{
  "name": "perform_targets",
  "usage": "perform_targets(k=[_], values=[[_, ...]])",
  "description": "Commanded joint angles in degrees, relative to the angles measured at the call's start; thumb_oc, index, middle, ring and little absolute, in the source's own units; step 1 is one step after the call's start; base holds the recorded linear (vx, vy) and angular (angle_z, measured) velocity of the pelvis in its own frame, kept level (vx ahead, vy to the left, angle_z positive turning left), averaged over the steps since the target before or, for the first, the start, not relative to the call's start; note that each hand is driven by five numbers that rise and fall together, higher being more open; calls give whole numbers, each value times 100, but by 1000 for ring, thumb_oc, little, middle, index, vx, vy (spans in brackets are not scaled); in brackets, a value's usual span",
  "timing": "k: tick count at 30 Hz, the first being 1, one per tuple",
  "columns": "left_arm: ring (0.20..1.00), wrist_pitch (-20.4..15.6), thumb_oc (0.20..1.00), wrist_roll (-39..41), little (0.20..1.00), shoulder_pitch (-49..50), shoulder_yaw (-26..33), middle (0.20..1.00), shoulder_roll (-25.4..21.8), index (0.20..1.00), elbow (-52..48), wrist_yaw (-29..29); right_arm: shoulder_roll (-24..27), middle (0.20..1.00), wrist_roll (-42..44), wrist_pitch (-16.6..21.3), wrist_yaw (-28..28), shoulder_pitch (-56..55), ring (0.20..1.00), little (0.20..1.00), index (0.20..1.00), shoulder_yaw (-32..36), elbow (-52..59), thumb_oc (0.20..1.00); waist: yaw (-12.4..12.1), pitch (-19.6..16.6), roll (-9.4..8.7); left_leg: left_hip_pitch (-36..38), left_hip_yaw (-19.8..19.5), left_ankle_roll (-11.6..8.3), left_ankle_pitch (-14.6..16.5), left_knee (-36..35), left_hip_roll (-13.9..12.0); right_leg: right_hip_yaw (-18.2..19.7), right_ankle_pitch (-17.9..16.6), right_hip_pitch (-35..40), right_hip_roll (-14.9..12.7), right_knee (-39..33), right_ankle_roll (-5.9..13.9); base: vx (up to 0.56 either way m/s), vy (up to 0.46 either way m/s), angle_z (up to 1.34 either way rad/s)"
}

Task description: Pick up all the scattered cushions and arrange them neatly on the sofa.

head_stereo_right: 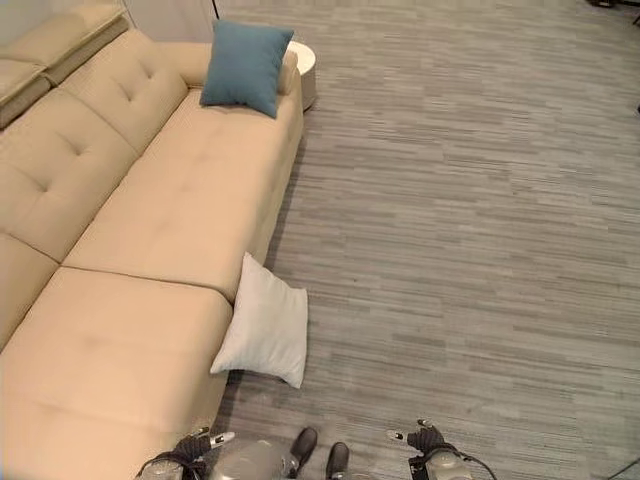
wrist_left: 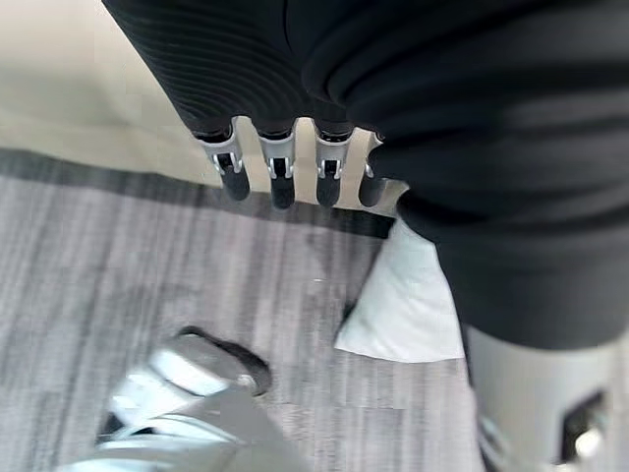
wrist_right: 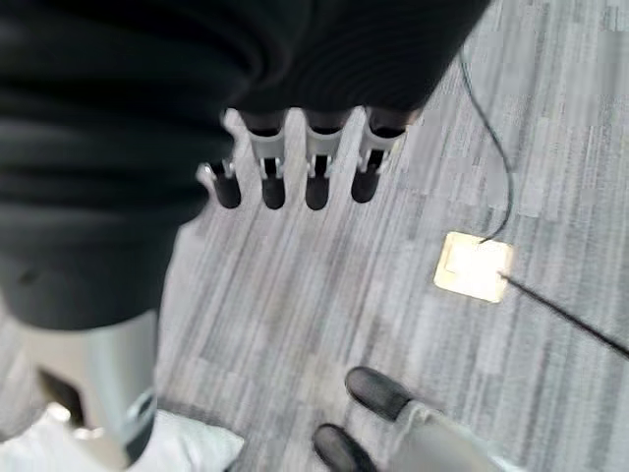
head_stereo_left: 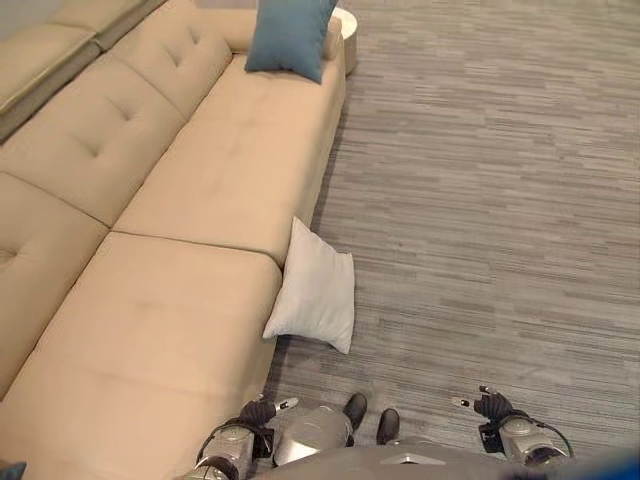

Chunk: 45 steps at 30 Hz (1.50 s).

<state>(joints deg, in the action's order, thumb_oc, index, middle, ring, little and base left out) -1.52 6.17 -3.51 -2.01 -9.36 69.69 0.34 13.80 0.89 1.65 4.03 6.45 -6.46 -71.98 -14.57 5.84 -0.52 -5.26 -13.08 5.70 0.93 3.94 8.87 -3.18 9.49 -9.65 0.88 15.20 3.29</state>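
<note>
Beige leather fills the left half of the frame, where a long tufted sofa [head_stereo_left: 190,190] runs from the lower left corner toward the top centre. A square white fabric cushion [head_stereo_left: 315,288] stands tilted on the grey wood-grain plank floor [head_stereo_left: 480,200], just left of centre in the lower half, its upper edge leaning against the sofa's front face near the seam between two seat sections. A square teal-blue fabric cushion [head_stereo_right: 245,66] sits upright at the top centre, on the far end of the seat and propped against the sofa's armrest. Just beside that armrest, at the top edge, part of a round white side table [head_stereo_right: 303,70] peeks out from behind the teal cushion.

The left hand [head_stereo_left: 262,409] hangs low at the bottom of the frame, left of centre, close to the sofa's front and below the white cushion; its dark-tipped fingers [wrist_left: 280,177] point straight out in a loose row, released and carrying nothing, with a corner of the white cushion lying on the floor beyond them. The right hand [head_stereo_left: 490,405] hangs at the lower right of the frame over bare floor, well apart from both cushions; its fingers [wrist_right: 314,177] are likewise extended and relaxed, empty. In the right wrist view, a brass-coloured square floor plate [wrist_right: 475,266] lies flush in the planks to one side of them.
</note>
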Motion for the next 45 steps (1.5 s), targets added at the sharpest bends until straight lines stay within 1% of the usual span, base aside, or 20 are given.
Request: perform_targets(k=[1, 5, 11, 12, 14, 15, 17, 18, 20, 22, 31, 34, 35, 36, 38, 39, 40, 41, 42, 45], values=[[1000, -126, 1000, 4, 1000, -166, 70, 1000, 41, 1000, 59, 122, 117, 1000, -108, 129, -24, -127, 1000, 1000, 1000, -117, 257, 1000, 152, -36, 262, 42, -246, -224, -244, -87, -100, -357, -1862, -93, -361, 1033, 102, 298, 151, -16], [1000, -156, 1000, -14, 1000, -144, 86, 1000, 15, 1000, -23, 107, 118, 1000, -120, 144, -26, -89, 1000, 1000, 1000, -204, 260, 1000, 237, -33, 279, 496, -397, -266, -106, -427, -269, -437, -1695, -340, -537, 118, -4, 230, -66, 13], [1000, -207, 1000, 46, 1000, 9, 115, 1000, -34, 1000, 35, 133, 77, 1000, -147, 114, -99, -120, 1000, 1000, 1000, -262, 350, 1000, 417, 99, 340, 1162, -713, -344, 150, -778, -502, -305, -2351, -1018, -745, -1099, 190, 293, -167, 2], [1000, -201, 1000, 30, 1000, 6, 98, 1000, -23, 1000, 149, 111, 98, 1000, -93, 86, -134, -94, 1000, 1000, 1000, -296, 278, 1000, 410, -47, 216, 1257, -835, -446, 137, -839, -662, -311, -2395, -788, -717, -1303, 157, 592, -479, 22], [1000, -218, 1000, -9, 1000, 29, 54, 1000, 24, 1000, 179, 89, 128, 1000, -88, 128, -92, -98, 1000, 1000, 1000, -351, 247, 1000, 391, -168, 211, 1203, -932, -618, -48, -686, -965, -376, -2268, -674, -600, -1204, 71, 459, -445, 67], [1000, -224, 1000, -37, 1000, 11, 38, 1000, 32, 1000, 175, 75, 154, 1000, -58, 130, -98, -79, 1000, 1000, 1000, -335, 276, 1000, 397, -206, 177, 1040, -955, -762, -327, -246, -1114, -440, -2145, -481, -498, -1268, -6, 302, -410, 51], [1000, -202, 1000, -5, 1000, -151, -41, 1000, 53, 1000, -49, 11, 167, 1000, 81, 92, -47, -13, 1000, 1000, 1000, -315, 326, 1000, 311, 0, 2, 229, -755, -828, -791, 999, -966, -520, -2036, -125, -521, -1481, -111, 180, -429, 21], [1000, -221, 1000, 46, 1000, -282, -150, 1000, 123, 1000, -134, -7, 198, 1000, 119, 69, 18, 31, 1000, 1000, 1000, -220, 270, 1000, 235, 204, -188, -419, -275, -687, -583, 1408, -822, -690, -1916, 173, -604, -1693, -161, 180, -396, 80], [1000, -225, 1000, 11, 1000, -298, -262, 1000, 178, 1000, -124, -25, 251, 1000, 82, 133, 69, -117, 1000, 1000, 1000, -66, 276, 1000, 238, 199, -171, -644, 454, -641, -138, 706, -447, -885, -1775, 458, -550, -1758, -137, 289, -288, 118], [1000, -201, 1000, 17, 1000, -274, -322, 1000, 183, 1000, -129, -29, 291, 1000, 32, 141, 89, -233, 1000, 1000, 1000, 2, 224, 1000, 237, 172, -87, -619, 839, -659, -198, 383, -407, -1062, -1716, 644, -448, -1791, -108, 227, -87, 77], [1000, -196, 1000, -8, 1000, -59, -83, 1000, 200, 1000, 85, -19, 82, 1000, -149, 185, 7, -208, 1000, 1000, 1000, -353, 141, 1000, -35, 6, 7, -20, 245, -482, -135, -142, -264, -1337, -1400, 839, -525, -1208, -150, 102, 106, 25], [1000, -195, 1000, -31, 1000, 48, 39, 1000, 217, 1000, 242, -20, 55, 1000, -171, 191, -33, -161, 1000, 1000, 1000, -421, 224, 1000, -137, -46, 104, 95, 91, -399, -132, -221, -256, -1371, -1405, 668, -699, -545, -54, 35, 202, 56], [1000, -174, 1000, -46, 1000, 130, 107, 1000, 200, 1000, 336, -10, 17, 1000, -193, 184, -78, -81, 1000, 1000, 1000, -482, 259, 1000, -178, -31, 255, 216, -22, -315, -201, -249, -316, -1283, -1688, 332, -917, 322, 77, 1, 141, 47], [1000, -184, 1000, -73, 1000, 129, 37, 1000, -31, 1000, 424, 33, 487, 1000, -152, -41, -376, -182, 1000, 1000, 1000, -265, -296, 1000, -179, 31, 224, 256, -107, -284, -224, -280, -315, -1037, -1792, 138, -908, 635, 99, 37, 183, 55], [1000, -184, 1000, -68, 1000, 94, 111, 1000, 27, 1000, 303, 56, 75, 1000, -130, 188, -144, -144, 1000, 1000, 1000, -413, 1, 1000, -78, -1, 295, 345, -405, -251, -267, -315, -278, -520, -1766, -137, -583, 920, 32, 26, 65, 54], [1000, -180, 1000, 8, 1000, 173, 113, 1000, -63, 1000, 215, 82, 408, 1000, -383, 268, -267, -112, 1000, 1000, 1000, -685, 1501, 1000, 36, 46, 290, 406, -502, -249, -319, -378, -255, -155, -1772, -227, -368, 865, 10, 42, -18, 88], [1000, -156, 1000, -17, 1000, 36, 66, 1000, -117, 1000, 109, 54, 208, 1000, -56, 133, -138, 44, 1000, 1000, 1000, -468, 900, 1000, 49, 49, 271, 440, -776, -263, -346, -433, -179, 164, -1701, -241, -165, 598, -20, 135, -97, 94], [1000, -157, 1000, -36, 1000, -78, 42, 1000, -75, 1000, -35, -3, 817, 1000, -426, 221, 124, 396, 1000, 1000, 1000, -759, 1853, 1000, 182, 129, 264, 445, -1157, -291, -396, -450, -39, 869, -1664, -343, 156, 64, 31, 184, -148, 74], [1000, -184, 1000, -48, 1000, -186, -20, 1000, -102, 1000, -97, -1, 920, 1000, -336, 245, 216, 436, 1000, 1000, 1000, -668, 1995, 1000, 290, 186, 253, 455, -1396, -302, -409, -503, 46, 1301, -1711, -429, 331, -260, 42, 177, -117, 62], [1000, -214, 1000, 108, 1000, -346, -206, 1000, -10, 1000, -268, 29, 967, 1000, -475, 247, 265, 339, 1000, 1000, 1000, -699, 1788, 1000, 506, 236, 217, 464, -1702, -517, -450, -617, 174, 1178, -1847, -136, 137, -990, 65, -12, -112, 316]])
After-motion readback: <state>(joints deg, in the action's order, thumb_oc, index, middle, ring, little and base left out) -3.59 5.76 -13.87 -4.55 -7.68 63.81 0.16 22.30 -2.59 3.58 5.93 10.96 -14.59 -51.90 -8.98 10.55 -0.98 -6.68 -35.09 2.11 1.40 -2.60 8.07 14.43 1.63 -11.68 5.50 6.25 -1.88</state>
